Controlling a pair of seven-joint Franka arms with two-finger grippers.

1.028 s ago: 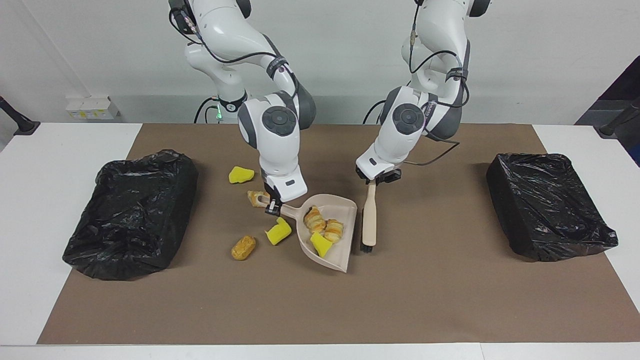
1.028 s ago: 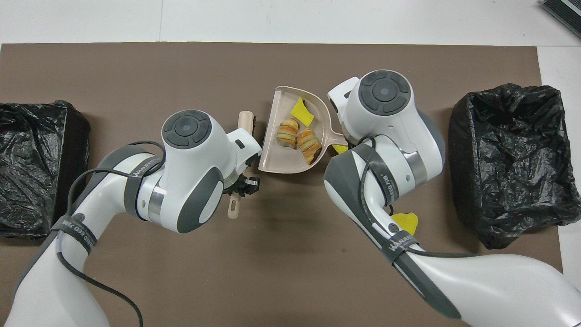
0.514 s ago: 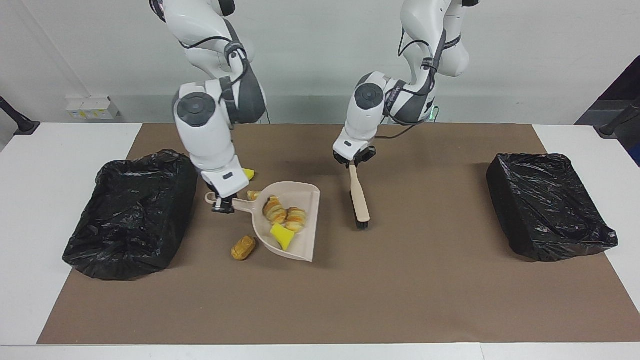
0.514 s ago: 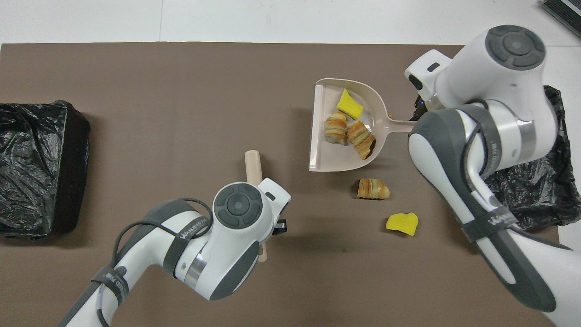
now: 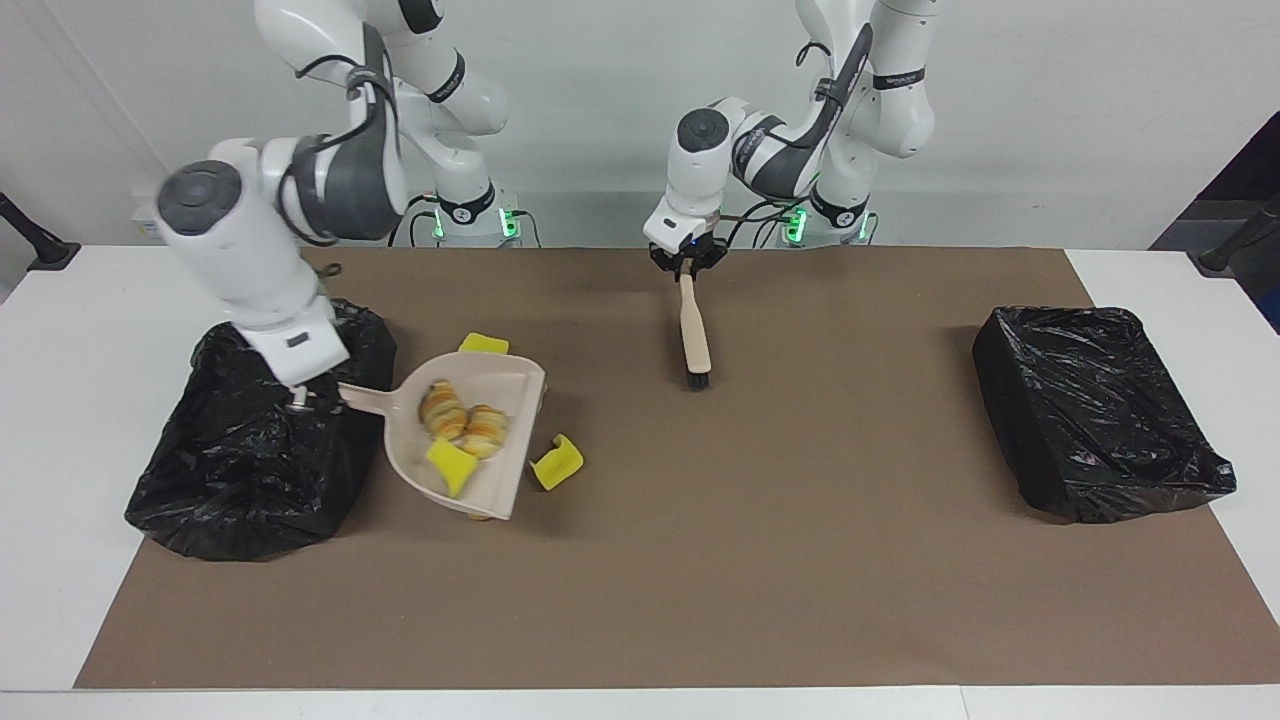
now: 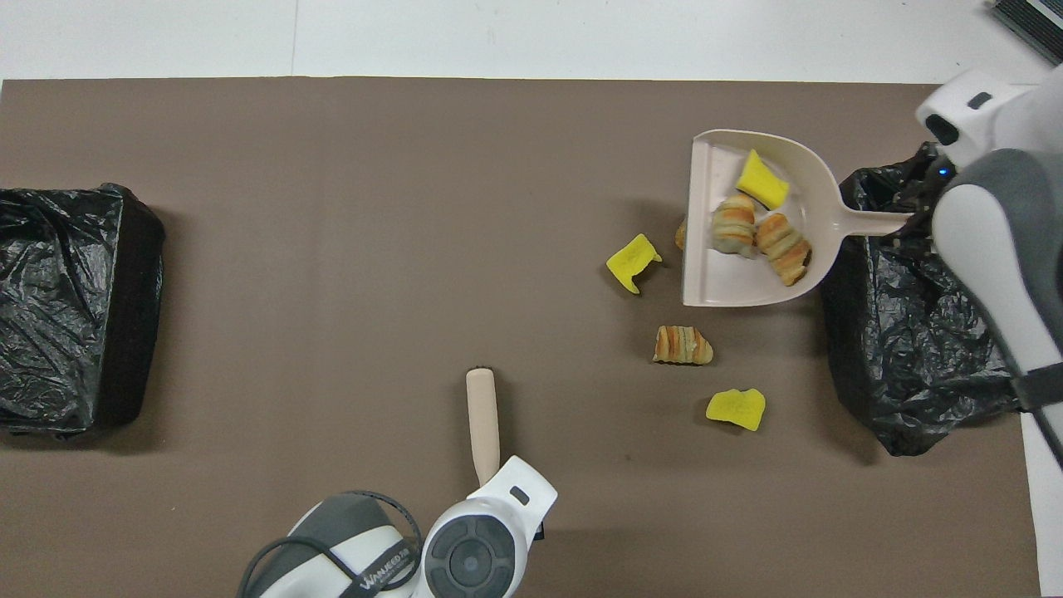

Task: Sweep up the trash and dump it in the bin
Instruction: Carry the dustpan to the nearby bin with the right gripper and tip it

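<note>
Beside the bagged bin (image 5: 260, 440) at the right arm's end, the right gripper (image 5: 297, 398) pinches the beige dustpan (image 5: 480, 470) by its stiff handle, three light trash lumps (image 5: 462, 425) riding loose inside. Others lie scattered just beside the bin. The left gripper (image 5: 688, 270), pressed together on the brush (image 5: 694, 335), moves back toward its own base.

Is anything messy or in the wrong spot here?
Yes. The dustpan is heading for the bin with only three pieces in it. A yellow chunk, a pastry and another yellow chunk lie on the mat, and one more pastry peeks out under the pan.
</note>
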